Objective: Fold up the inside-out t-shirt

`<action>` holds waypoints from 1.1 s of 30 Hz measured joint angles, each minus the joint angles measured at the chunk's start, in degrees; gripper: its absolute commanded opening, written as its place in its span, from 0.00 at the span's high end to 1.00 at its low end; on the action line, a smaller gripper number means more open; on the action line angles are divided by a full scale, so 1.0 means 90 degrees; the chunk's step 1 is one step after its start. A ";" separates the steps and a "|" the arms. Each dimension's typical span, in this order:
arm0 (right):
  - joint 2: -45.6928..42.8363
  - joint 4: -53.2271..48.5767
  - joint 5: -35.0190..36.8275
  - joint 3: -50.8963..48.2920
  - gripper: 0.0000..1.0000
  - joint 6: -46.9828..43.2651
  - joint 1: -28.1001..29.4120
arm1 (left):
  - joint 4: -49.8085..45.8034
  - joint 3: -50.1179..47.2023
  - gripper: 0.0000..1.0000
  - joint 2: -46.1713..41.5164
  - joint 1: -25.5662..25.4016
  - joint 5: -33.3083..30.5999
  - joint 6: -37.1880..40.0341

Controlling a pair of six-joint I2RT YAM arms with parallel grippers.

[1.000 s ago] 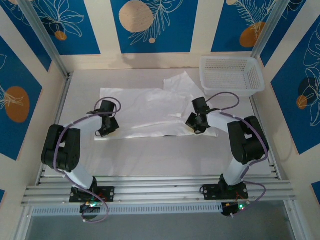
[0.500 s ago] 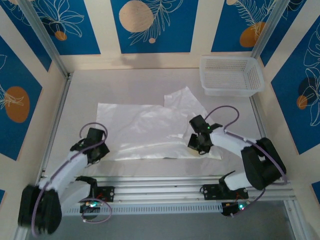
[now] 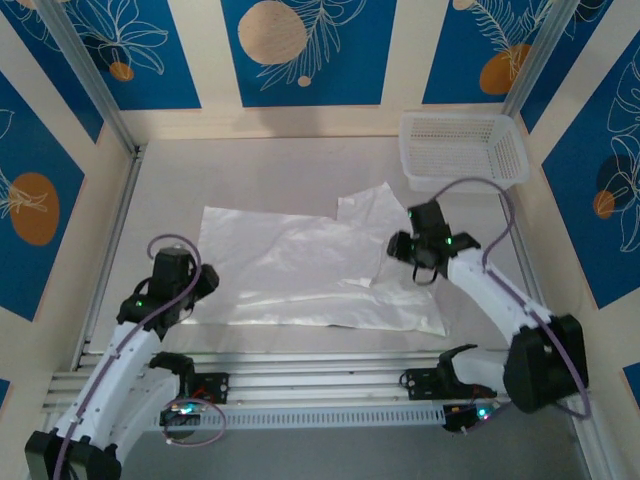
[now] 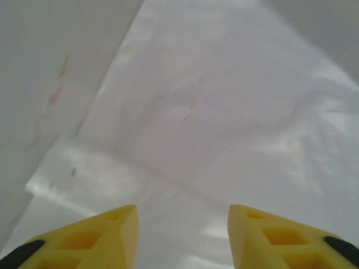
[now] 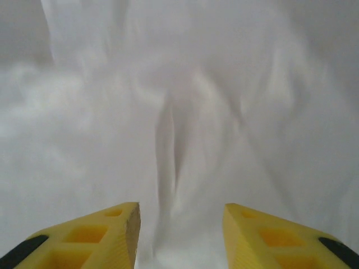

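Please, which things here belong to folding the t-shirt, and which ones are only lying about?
For the job:
- inside-out t-shirt, spread on the table
- left gripper, open over the shirt
- right gripper, open over the shirt

Lying about:
- white mesh basket, empty, at the far right corner

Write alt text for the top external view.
A wrinkled white t-shirt lies spread flat on a grey table, the left claw at its left edge and the right claw over its right part. A white mesh basket sits at the far right corner.
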 measured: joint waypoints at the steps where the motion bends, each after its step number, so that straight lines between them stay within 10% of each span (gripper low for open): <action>1: 0.0418 0.0073 0.0066 0.0410 0.55 -0.0226 -0.0175 | 0.0136 0.0163 0.46 0.0092 0.0000 0.0019 0.0107; 13: 0.4549 -0.0690 0.0833 0.3696 0.52 -0.2249 -0.0816 | 0.1083 0.0486 0.31 0.0444 0.0000 0.0355 0.0680; 33: 0.4301 0.0000 0.1168 0.2958 0.51 -0.2905 -0.0627 | 0.1292 0.0432 0.30 0.0571 0.0000 0.0406 0.0816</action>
